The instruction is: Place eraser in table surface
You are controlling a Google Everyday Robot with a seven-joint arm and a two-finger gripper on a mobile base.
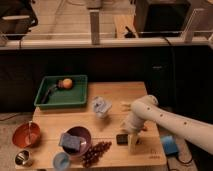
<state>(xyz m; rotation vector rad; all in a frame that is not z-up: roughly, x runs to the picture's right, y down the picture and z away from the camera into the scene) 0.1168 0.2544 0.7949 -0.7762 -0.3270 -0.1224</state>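
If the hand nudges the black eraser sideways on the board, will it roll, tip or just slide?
Probably slide: the eraser looks like a low flat block lying on the table surface, with no round side to roll on. Sitting so low, it seems unlikely to tip. The hand is right beside it.

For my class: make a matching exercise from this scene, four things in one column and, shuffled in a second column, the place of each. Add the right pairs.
1. eraser
2. orange ball
3. sponge block
4. grape bunch

A. in the purple bowl
B. on the table surface, beside the gripper
C. in the green tray
D. on the board, beside the purple bowl

Pairs: 1-B, 2-C, 3-A, 4-D
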